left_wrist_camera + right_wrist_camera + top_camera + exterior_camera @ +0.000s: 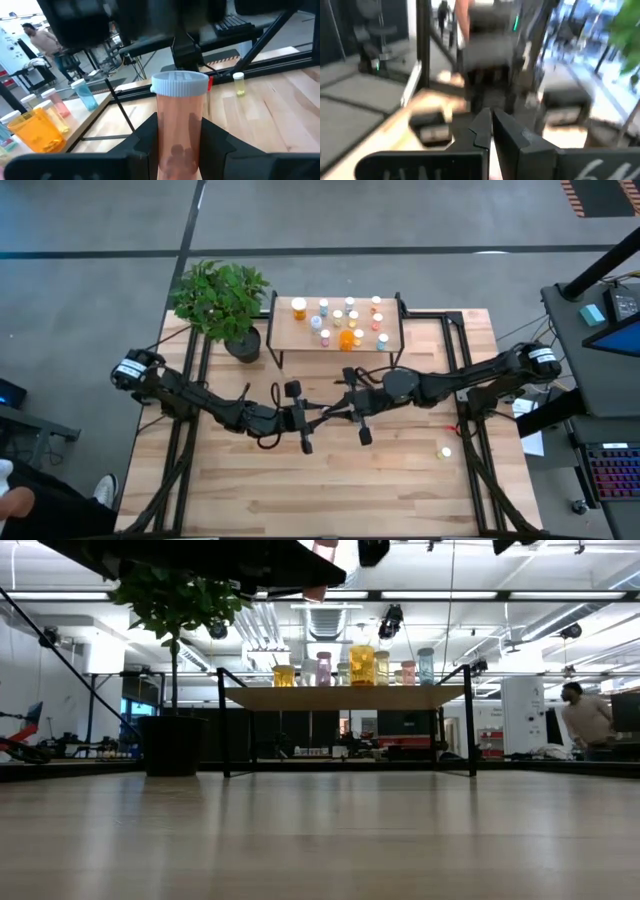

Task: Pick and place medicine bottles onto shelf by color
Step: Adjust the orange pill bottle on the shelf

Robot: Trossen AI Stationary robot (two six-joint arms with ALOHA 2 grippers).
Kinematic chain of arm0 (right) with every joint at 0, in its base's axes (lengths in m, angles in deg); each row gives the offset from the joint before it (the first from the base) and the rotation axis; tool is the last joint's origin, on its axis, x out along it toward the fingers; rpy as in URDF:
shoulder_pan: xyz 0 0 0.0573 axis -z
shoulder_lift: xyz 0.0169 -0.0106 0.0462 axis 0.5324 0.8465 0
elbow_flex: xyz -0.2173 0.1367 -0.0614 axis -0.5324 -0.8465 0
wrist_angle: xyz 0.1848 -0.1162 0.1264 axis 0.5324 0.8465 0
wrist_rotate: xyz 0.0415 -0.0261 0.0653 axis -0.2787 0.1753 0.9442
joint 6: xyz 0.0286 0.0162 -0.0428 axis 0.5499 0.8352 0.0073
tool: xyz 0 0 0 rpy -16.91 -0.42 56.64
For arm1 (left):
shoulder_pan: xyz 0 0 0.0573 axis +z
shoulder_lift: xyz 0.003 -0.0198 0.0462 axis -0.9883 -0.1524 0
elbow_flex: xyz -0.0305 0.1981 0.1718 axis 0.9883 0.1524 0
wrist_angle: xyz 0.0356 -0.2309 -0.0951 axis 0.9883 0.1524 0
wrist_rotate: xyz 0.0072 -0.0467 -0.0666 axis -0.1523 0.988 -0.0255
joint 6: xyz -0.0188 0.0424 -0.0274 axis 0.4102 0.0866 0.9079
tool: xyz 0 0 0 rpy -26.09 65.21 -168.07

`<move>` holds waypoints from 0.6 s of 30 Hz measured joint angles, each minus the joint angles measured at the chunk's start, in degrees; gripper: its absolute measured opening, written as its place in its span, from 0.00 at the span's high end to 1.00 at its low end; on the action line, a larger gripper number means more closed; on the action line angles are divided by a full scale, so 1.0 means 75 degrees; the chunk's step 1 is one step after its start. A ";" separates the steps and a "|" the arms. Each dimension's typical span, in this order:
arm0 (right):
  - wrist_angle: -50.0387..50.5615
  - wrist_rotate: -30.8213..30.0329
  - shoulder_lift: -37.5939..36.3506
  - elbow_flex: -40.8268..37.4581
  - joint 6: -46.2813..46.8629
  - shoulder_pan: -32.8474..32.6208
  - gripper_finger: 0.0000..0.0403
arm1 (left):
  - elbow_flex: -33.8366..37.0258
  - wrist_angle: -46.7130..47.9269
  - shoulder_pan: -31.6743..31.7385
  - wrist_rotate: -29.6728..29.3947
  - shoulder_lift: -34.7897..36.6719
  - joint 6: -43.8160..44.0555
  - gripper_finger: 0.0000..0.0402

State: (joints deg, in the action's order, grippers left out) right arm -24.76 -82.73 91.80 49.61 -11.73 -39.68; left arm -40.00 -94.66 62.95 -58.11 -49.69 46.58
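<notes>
Left end effector (177, 150) grasping pink bottle (178, 122) (upright); right end effector (491, 125) clenched, nothing held.

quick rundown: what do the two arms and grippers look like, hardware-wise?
Both arms are dark, near-black, jointed links with loose black cables looping beside them. Each shoulder end carries a white band with dark markings. The left gripper and the right gripper each have two dark, angular fingers; up close the left fingers are matt black with stepped inner edges, and the right fingers taper to blunt tips.
</notes>
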 joint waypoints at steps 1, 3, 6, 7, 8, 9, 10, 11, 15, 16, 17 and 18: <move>0.0173 -0.0020 0.0060 0.0009 0.0004 -0.0006 0.98 | -0.0008 -0.0016 0.0000 0.0000 0.0000 0.0000 0.80; 0.0412 -0.0158 0.0220 -0.0001 0.0042 -0.0004 0.98 | 0.0006 0.0109 0.0000 -0.0040 0.0000 -0.0011 0.80; 0.0457 -0.0241 0.0238 -0.0015 -0.0105 0.0001 0.98 | 0.0018 0.0137 0.0009 -0.0029 -0.0021 0.0003 0.80; 0.0461 -0.0261 0.0160 0.0009 -0.0213 0.0001 0.98 | 0.0016 0.0076 0.0006 -0.0041 -0.0004 0.0009 0.80; 0.0530 -0.0329 0.0067 0.0037 -0.0350 -0.0011 0.98 | 0.0007 0.0014 0.0005 -0.0055 0.0000 0.0008 0.80; 0.0593 -0.0346 -0.0020 0.0091 -0.0528 -0.0019 0.98 | -0.0008 0.0000 0.0002 -0.0110 0.0003 0.0006 0.80; 0.0631 -0.0370 -0.0127 0.0181 -0.0676 -0.0046 0.98 | -0.0011 0.0009 0.0000 -0.0204 0.0003 0.0006 0.80; 0.0783 -0.0419 -0.0250 0.0283 -0.0753 -0.0054 0.98 | -0.0011 0.0031 0.0000 -0.0218 0.0003 0.0003 0.80; 0.2680 -0.0439 -0.0674 0.1051 -0.1010 -0.0095 0.94 | -0.0011 0.0047 -0.0028 -0.0235 0.0015 -0.0003 0.80; 0.3354 -0.0511 -0.0707 0.1304 -0.0914 -0.0101 0.92 | -0.0011 0.0041 -0.0031 -0.0271 0.0016 -0.0003 0.80; 0.3972 -0.0624 -0.0708 0.1584 -0.0855 -0.0101 0.89 | -0.0008 0.0057 -0.0043 -0.0346 0.0027 -0.0003 0.80; 0.4521 -0.0724 -0.0703 0.1843 -0.0831 -0.0101 0.86 | -0.0008 0.0075 -0.0047 -0.0414 0.0036 -0.0006 0.80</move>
State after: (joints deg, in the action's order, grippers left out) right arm 9.15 -88.16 86.52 63.43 -17.96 -40.44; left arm -40.06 -94.10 62.60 -61.22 -49.42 46.53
